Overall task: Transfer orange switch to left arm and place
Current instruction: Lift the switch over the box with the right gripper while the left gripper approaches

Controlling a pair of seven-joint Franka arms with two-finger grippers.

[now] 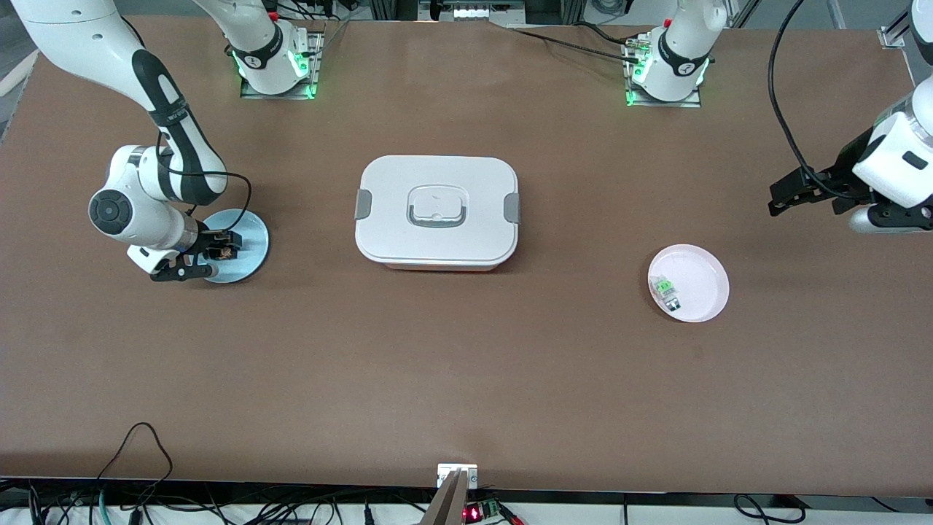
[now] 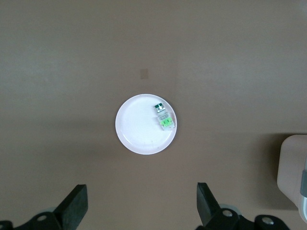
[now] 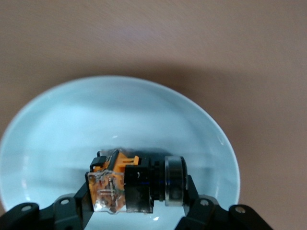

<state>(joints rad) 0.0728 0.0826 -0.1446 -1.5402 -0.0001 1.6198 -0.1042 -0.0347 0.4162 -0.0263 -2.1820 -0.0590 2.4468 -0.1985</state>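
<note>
**Step in hand.** The pick-up stage. The right gripper is down in the blue plate, which sits near the desk's edge at the right arm's end. The right wrist view shows its fingers placed on either side of the orange switch, touching or very nearly touching it. Whether a firm pinch is made cannot be told. The switch lies on its side in the plate, not lifted.

**Waiting arm.** The left gripper hangs in the air over the desk near the pink plate, fingers spread wide and holding nothing.

**Next move, as judged.**
1. Confirm the pinch on the switch and raise it straight up, clear of the plate's rim.
2. Route the carry around or well above the box, which stands mid-desk between the two plates.
3. Bring the left gripper to a meeting point and pass the switch over. The pink plate, near the left arm's end, is the likely target.

**Count.**
- Arms: two.
- Plates: two, one blue, one pink.
- Boxes: one, white, lid on.
- Orange switches: one.
- Green-and-clear components: one, lying in the pink plate close to its rim.
</note>
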